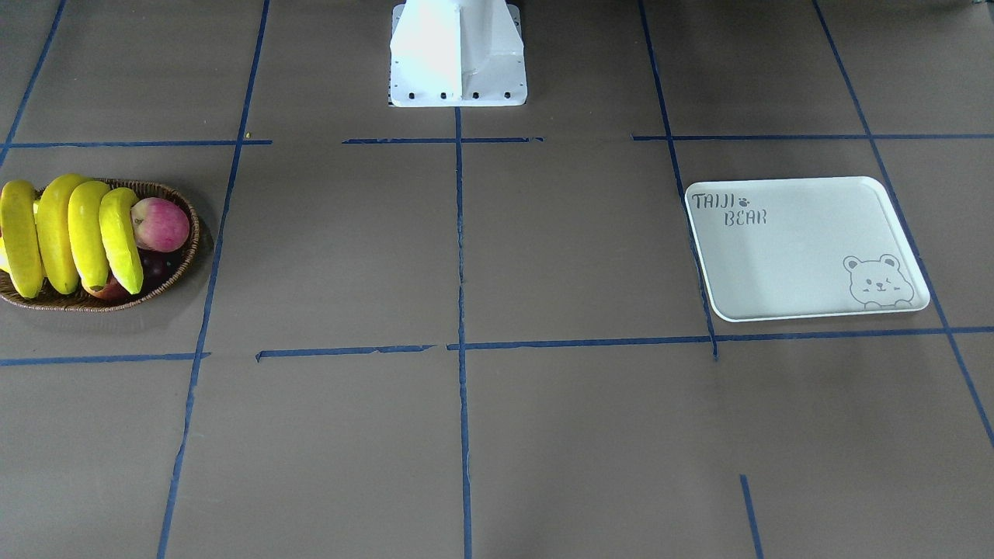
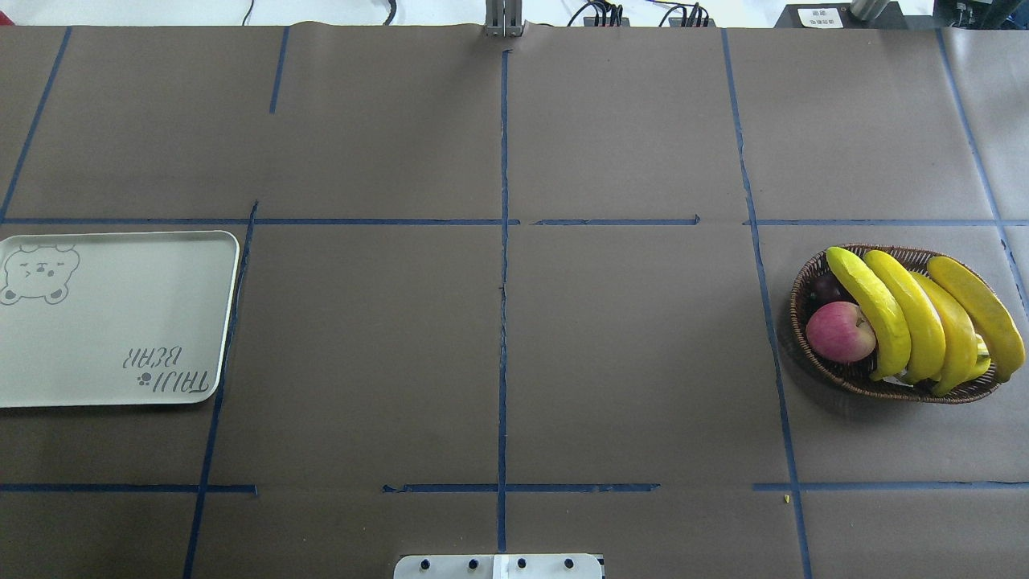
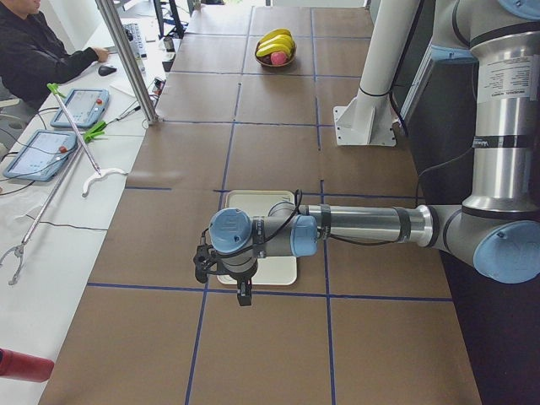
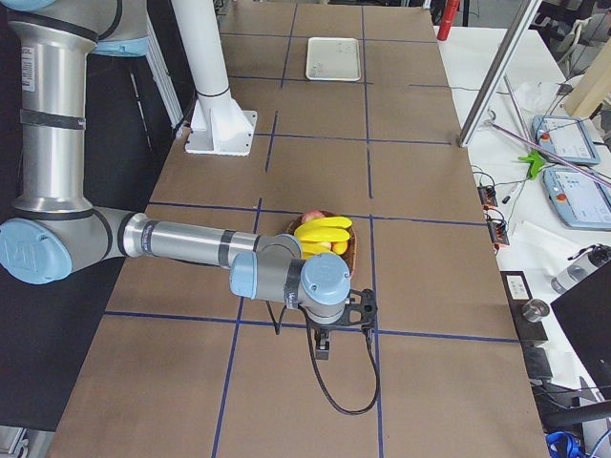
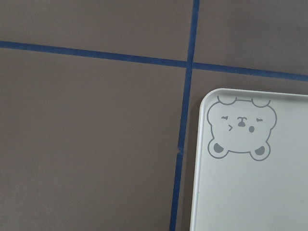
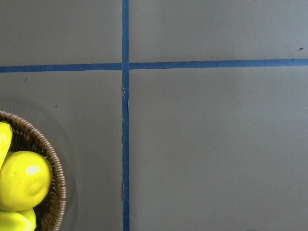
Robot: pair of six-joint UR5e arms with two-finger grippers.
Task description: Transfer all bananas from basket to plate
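Several yellow bananas (image 1: pixel 70 233) lie side by side across the brown wicker basket (image 1: pixel 189 252), also seen from overhead as bananas (image 2: pixel 916 318) in the basket (image 2: pixel 798 310). The white plate (image 1: pixel 800 256) with the bear print lies bare at the table's other end, plate (image 2: pixel 112 314). My left gripper (image 3: pixel 244 293) hangs above the plate's (image 3: pixel 278 272) outer end; its wrist view shows the plate's bear corner (image 5: pixel 250 192). My right gripper (image 4: pixel 324 347) hovers beside the bananas (image 4: pixel 323 231). Whether either gripper is open or shut I cannot tell.
A red apple (image 2: pixel 840 331) and dark grapes (image 2: pixel 821 285) share the basket. The right wrist view catches the basket's rim (image 6: pixel 55 178) with yellow fruit (image 6: pixel 21 180). The white robot base (image 1: pixel 458 54) stands mid-table. A person (image 3: pixel 34 51) sits at a side desk.
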